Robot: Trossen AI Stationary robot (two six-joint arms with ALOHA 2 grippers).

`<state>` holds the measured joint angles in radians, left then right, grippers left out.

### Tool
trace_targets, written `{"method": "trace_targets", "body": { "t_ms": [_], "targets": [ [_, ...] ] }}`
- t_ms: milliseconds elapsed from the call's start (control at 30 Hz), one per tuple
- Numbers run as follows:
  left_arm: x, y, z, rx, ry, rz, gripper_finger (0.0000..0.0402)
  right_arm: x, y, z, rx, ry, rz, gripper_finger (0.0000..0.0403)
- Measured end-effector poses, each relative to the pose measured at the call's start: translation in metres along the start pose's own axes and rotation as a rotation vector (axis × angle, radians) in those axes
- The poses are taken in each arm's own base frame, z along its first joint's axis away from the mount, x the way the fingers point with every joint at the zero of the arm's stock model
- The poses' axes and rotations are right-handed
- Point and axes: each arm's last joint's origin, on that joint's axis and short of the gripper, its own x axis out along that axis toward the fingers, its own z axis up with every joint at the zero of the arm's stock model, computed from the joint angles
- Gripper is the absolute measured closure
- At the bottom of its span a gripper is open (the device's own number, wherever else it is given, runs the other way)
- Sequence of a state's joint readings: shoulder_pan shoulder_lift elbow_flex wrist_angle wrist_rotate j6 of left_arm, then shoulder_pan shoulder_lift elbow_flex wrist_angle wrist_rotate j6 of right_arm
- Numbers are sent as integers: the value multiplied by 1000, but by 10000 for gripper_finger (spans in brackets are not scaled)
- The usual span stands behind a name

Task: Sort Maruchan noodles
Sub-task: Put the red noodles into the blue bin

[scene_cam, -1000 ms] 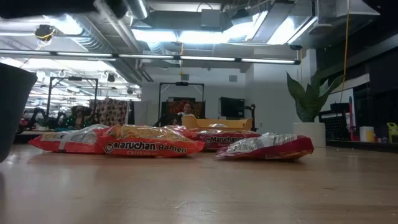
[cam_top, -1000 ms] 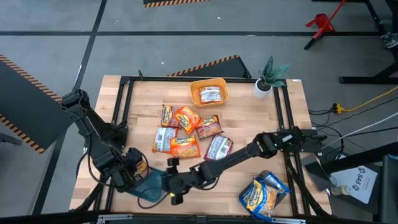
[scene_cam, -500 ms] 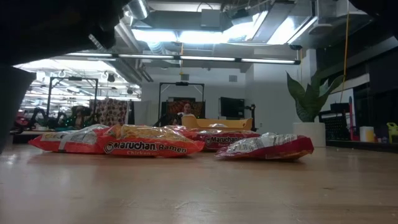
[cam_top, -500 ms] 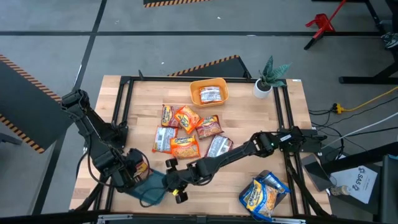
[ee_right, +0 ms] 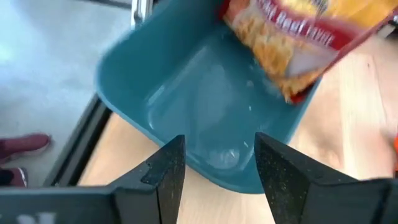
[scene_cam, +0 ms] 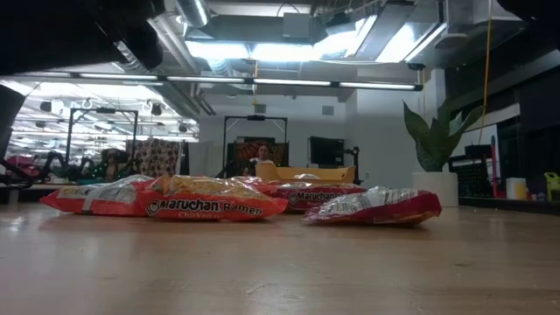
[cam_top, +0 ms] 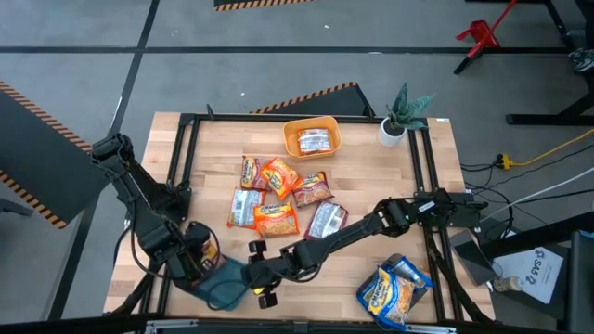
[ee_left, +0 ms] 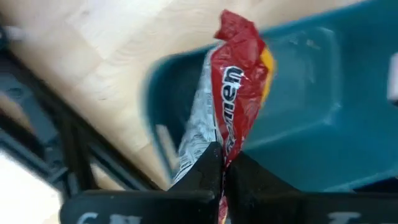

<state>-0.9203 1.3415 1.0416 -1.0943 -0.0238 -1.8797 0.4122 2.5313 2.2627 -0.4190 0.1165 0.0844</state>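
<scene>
- One red-silver packet (ee_left: pixel 231 93) hangs pinched in the closed left gripper (ee_left: pixel 222 167), long axis pointing away from the fingers, directly over the teal bin (cam_top: pixel 223 283).
- Right gripper (ee_right: pixel 214 158) faces the bin's near wall, jaws apart, holding nothing.
- Other packets (cam_top: pixel 276 219) lie mid-table.

We see a grey concrete floor (cam_top: pixel 278 56) around the wooden table (cam_top: pixel 390 176), crossed by dark seams, with orange-and-black hazard strips (cam_top: pixel 311 97) past the table's far edge. A red stand (cam_top: pixel 478 35) sits well off on the floor. Looking level across the tabletop, long ceiling lights (scene_cam: pixel 289 48) glow under exposed ducts, a pale wall (scene_cam: pixel 376 140) stands behind a tall potted plant (scene_cam: pixel 437 144), and a person (scene_cam: pixel 261 156) sits far back among desks.
</scene>
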Motion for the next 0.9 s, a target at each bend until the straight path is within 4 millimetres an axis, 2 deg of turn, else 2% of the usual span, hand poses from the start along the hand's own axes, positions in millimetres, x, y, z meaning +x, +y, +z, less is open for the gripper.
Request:
{"method": "trace_targets", "body": {
  "t_ms": [300,567,733,900],
  "targets": [
    [0,-3,-1,8,14,-33,392,0,-1,0,42,0,-22,227],
    [0,-7,-3,100,38,-68,386,0,-2,0,43,-7,-49,227],
    [0,-7,-3,172,66,-63,347,0,-3,0,44,-7,-50,227],
    [0,-6,-4,174,85,-59,302,0,-3,0,44,-3,-52,227]
  ]
}}
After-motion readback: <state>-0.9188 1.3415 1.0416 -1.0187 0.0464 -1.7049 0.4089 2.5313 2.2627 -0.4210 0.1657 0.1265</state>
